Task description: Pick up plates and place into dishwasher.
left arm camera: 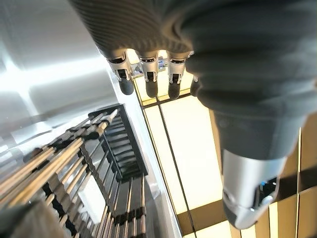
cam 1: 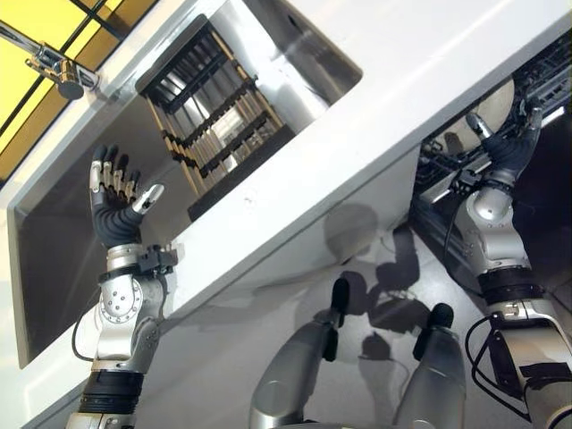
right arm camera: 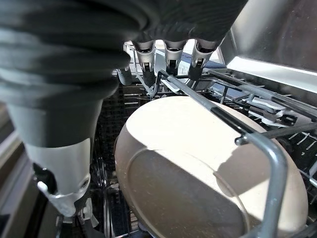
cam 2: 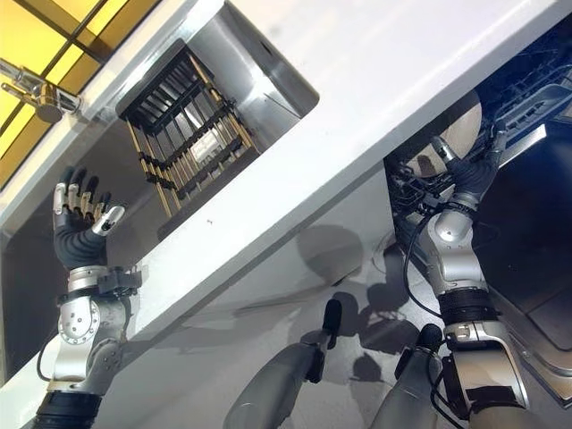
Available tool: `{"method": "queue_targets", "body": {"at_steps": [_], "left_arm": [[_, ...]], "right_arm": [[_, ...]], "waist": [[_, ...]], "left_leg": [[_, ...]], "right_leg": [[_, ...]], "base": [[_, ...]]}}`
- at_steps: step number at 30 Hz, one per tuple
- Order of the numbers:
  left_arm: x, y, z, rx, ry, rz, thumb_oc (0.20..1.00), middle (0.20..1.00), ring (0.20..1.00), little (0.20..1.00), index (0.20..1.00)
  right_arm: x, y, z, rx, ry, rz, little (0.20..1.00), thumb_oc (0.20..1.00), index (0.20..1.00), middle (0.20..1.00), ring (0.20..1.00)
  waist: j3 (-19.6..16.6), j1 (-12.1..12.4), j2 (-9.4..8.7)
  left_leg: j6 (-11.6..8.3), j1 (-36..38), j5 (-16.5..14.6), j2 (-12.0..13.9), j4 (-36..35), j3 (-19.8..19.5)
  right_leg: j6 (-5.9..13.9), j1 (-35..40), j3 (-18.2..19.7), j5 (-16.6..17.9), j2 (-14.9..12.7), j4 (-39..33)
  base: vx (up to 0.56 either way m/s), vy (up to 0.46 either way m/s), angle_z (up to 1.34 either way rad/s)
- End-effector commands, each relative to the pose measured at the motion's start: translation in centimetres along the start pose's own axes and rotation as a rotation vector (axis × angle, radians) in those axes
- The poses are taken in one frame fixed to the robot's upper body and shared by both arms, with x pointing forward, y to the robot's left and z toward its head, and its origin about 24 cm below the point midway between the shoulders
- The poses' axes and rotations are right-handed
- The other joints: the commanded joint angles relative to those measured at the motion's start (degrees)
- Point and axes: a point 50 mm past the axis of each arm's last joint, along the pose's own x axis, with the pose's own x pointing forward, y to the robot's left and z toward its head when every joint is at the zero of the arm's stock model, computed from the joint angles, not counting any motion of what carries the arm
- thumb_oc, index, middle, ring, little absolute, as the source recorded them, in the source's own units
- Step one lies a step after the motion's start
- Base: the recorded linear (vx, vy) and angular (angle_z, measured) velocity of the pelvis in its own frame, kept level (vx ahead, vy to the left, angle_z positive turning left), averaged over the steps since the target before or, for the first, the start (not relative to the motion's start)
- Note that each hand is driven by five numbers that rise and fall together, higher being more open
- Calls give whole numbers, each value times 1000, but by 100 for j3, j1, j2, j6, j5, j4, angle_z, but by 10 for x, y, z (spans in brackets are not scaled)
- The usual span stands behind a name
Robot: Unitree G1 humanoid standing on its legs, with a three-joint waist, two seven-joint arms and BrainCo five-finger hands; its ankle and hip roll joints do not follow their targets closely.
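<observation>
A white surface (cam 1: 420, 80) runs diagonally across the head views, with a steel sink (cam 1: 54, 241) sunk into it and a faucet (cam 1: 54, 67) at its far corner before a yellow, dark-framed window (cam 1: 36, 36). In the sink stands a dark drying rack (cam 1: 214, 116) of wooden and metal slats, its near end cut off by the sink wall. Below the surface edge, the open dishwasher (cam 2: 527, 89) shows dark wire racks, much of its interior hidden in shadow. A beige plate (right arm camera: 208, 168) stands on edge in the dishwasher rack (right arm camera: 267, 144), leaning, its round face turned toward the wrist camera; a grey wire crosses in front of it and its lower rim is cut off. The right robot hand (cam 2: 469, 174) reaches into the dishwasher by the plate's top rim, fingers extended and holding nothing. The left robot hand (cam 1: 112, 201) is raised over the sink, fingers straight and spread, empty.
</observation>
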Motion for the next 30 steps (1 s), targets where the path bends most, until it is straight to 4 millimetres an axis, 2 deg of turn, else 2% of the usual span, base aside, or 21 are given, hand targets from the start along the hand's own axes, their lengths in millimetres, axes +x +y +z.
{"method": "queue_targets", "body": {"at_steps": [1,4,7,14,20,30], "left_arm": [[-4,1,5,-15,-8,-39,1000,1000,1000,1000,1000],[-6,4,6,-18,-7,-50,1000,1000,1000,1000,1000],[-8,7,6,-18,-1,-48,1000,1000,1000,1000,1000],[-10,10,11,-35,-6,-73,1000,1000,1000,1000,1000],[-9,9,14,-32,-23,-61,1000,1000,1000,1000,1000],[1,3,17,-28,-47,-23,1000,1000,1000,1000,1000]], "right_arm": [[13,68,115,199,-396,232,1000,1000,1000,1000,1000],[16,71,123,184,-423,244,1000,1000,1000,1000,1000],[16,70,121,172,-428,229,1000,1000,1000,1000,1000],[20,50,117,103,-457,89,1000,1000,1000,1000,1000],[19,23,99,23,-419,-88,1000,1000,1000,1000,1000],[4,-3,66,-29,-338,-190,1000,1000,1000,1000,1000]], "waist": [[508,382,185],[508,423,268],[508,429,306],[508,416,307],[508,226,250],[431,-219,44]], "left_leg": [[149,-191,-632,-262,871,130],[144,-148,-579,-281,767,190],[137,-71,-611,-272,733,225],[139,-33,-643,-285,740,276],[185,65,-646,-224,583,327],[239,459,-642,-202,202,341]], "right_leg": [[267,545,10,1546,-459,-2091],[290,570,-32,1605,-532,-2174],[293,648,-80,1575,-553,-2176],[315,683,-170,1631,-681,-2140],[336,712,-80,1672,-588,-2243],[313,900,264,1840,-340,-2607]], "base": [[-3,66,5],[-10,52,3],[8,28,7],[-28,-6,4],[-55,-18,8],[-76,-2,-1]]}}
